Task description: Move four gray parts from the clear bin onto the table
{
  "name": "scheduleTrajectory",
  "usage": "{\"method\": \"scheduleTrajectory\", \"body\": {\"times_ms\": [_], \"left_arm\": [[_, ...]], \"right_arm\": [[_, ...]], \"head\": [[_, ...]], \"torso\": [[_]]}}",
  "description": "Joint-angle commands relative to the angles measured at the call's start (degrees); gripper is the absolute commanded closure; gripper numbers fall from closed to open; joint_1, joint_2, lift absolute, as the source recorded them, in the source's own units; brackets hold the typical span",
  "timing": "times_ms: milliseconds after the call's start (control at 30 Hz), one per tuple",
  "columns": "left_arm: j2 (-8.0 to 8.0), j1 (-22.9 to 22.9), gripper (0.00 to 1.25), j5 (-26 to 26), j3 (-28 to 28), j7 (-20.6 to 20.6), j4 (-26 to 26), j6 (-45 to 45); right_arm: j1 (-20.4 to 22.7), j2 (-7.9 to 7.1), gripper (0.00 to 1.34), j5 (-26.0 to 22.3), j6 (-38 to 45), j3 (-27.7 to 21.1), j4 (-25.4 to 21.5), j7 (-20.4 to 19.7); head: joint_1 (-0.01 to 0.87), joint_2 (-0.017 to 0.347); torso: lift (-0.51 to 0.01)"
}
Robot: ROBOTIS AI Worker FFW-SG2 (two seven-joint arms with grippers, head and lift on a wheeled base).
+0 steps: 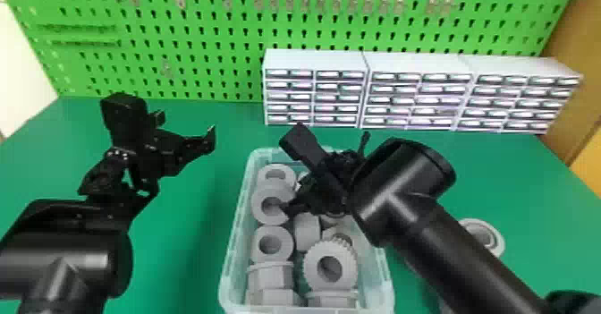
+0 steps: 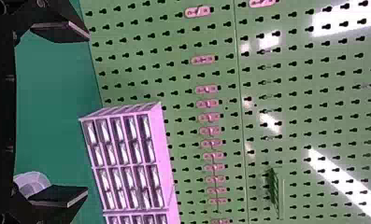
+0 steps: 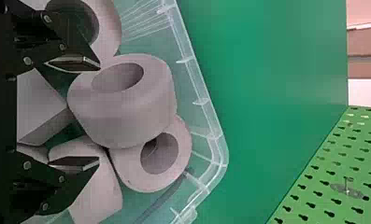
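Several gray parts, among them a ring (image 1: 269, 243) and a toothed gear (image 1: 330, 264), lie in the clear bin (image 1: 237, 228). My right gripper (image 1: 293, 194) is over the bin's far half, a fingertip at a gray ring near the left wall. In the right wrist view, my right gripper (image 3: 99, 114) stands open, a thick gray ring (image 3: 150, 105) just ahead of its fingers and partly between them. My left gripper (image 1: 185, 132) is above the table left of the bin; in the left wrist view the left gripper (image 2: 87, 114) is open with nothing held.
One round gray part (image 1: 483, 235) sits on the green table (image 1: 179, 246) right of the bin, partly behind my right arm. White drawer cabinets (image 1: 315, 60) stand at the back, before a green pegboard (image 1: 201, 44).
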Motion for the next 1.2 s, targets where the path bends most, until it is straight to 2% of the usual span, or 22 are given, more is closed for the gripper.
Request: {"method": "scheduleTrajectory", "body": {"times_ms": [0,567,800,1167], "left_arm": [[0.04,0.10,0.13,0.12,0.05,0.00,0.00,0.07],[0.04,0.10,0.13,0.74,0.23,0.00,0.18,-0.02],[0.83,0.10,0.13,1.09,-0.04,0.00,0.18,-0.02],[1.01,0.27,0.13,1.62,-0.04,-0.09,0.18,-0.02]], "right_arm": [[-0.52,-0.03,0.54,-0.37,-1.07,1.20,0.76,-1.08],[-1.84,0.15,0.54,-2.39,-4.94,5.41,3.39,-5.56],[-1.84,0.23,0.54,-2.74,-6.52,5.85,4.54,-6.79],[-1.49,0.76,0.54,-2.74,-8.45,5.59,5.94,-9.87]], "head": [[0.678,0.034],[0.678,0.034],[0.678,0.034],[0.678,0.034]], "torso": [[-0.050],[-0.050],[-0.050],[-0.050]]}}
